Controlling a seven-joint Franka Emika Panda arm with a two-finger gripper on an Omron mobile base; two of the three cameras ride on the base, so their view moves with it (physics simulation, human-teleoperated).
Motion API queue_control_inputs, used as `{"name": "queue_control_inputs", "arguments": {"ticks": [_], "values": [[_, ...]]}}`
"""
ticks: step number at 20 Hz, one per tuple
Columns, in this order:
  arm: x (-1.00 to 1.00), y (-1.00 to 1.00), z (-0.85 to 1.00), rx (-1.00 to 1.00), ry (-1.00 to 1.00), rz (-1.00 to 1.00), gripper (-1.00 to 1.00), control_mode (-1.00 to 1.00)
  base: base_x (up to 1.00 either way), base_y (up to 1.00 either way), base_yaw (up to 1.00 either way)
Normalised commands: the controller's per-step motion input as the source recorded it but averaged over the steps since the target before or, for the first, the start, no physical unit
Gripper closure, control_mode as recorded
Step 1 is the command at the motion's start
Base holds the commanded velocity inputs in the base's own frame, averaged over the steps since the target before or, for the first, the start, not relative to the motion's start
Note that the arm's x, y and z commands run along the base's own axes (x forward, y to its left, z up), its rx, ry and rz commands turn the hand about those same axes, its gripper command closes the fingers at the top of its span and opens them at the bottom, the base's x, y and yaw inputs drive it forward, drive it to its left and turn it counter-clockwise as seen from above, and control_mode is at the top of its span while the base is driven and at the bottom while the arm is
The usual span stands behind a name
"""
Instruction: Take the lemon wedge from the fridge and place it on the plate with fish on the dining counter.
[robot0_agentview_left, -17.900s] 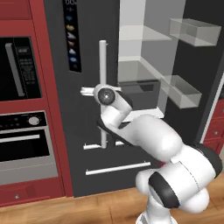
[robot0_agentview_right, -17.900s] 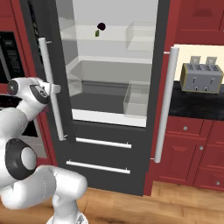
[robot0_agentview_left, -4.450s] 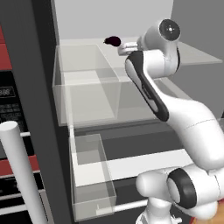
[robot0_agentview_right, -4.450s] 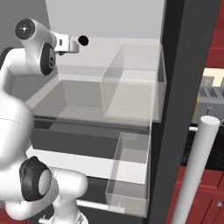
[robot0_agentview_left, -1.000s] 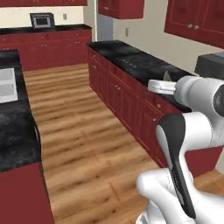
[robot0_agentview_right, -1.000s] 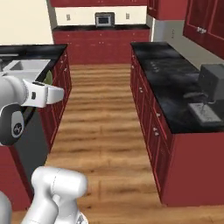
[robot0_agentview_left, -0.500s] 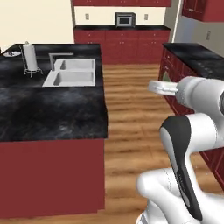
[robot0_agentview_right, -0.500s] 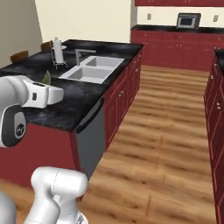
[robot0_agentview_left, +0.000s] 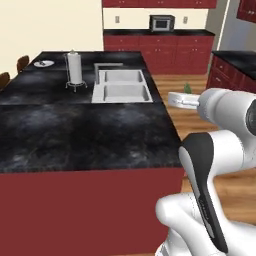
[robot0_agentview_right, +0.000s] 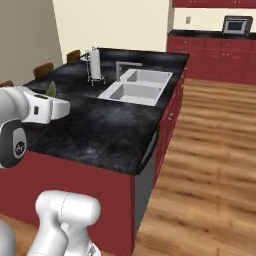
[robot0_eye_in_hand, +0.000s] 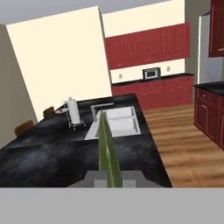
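My gripper (robot0_agentview_left: 187, 93) is shut on the lemon wedge (robot0_agentview_left: 187, 88), a thin yellow-green slice standing up from the white hand. In the hand view the lemon wedge (robot0_eye_in_hand: 107, 148) rises edge-on from between the fingertips of the gripper (robot0_eye_in_hand: 109, 177). From the right, the gripper (robot0_agentview_right: 52, 96) holds the wedge (robot0_agentview_right: 51, 89) at the near left of the dining counter (robot0_agentview_right: 100, 130). The dining counter (robot0_agentview_left: 85, 135) has a black marbled top and a red base. A small white plate (robot0_agentview_left: 44, 63) with something dark on it sits at the counter's far left corner, far from the gripper. The fridge is out of view.
A double white sink (robot0_agentview_left: 122, 91) with a faucet is set into the counter. A paper towel holder (robot0_agentview_left: 74, 70) stands left of it. Chair backs (robot0_agentview_right: 44, 69) line the counter's left side. Red wall cabinets with a microwave (robot0_agentview_left: 162, 22) stand at the back. Wooden floor (robot0_agentview_right: 210, 150) runs to the right.
The whole picture has swung as the base moves: the island counter now sits closer and more central. The gripper stays shut on the lemon wedge.
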Motion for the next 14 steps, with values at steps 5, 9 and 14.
{"name": "queue_control_inputs", "arguments": {"ticks": [5,9,14], "values": [[0.00,0.00,0.00,0.00,0.00,0.00,1.00,1.00,0.22,1.00,0.00],[0.00,0.00,0.00,0.00,0.00,0.00,1.00,1.00,0.00,1.00,0.00],[0.00,0.00,0.00,0.00,0.00,0.00,1.00,1.00,0.00,1.00,0.00]]}}
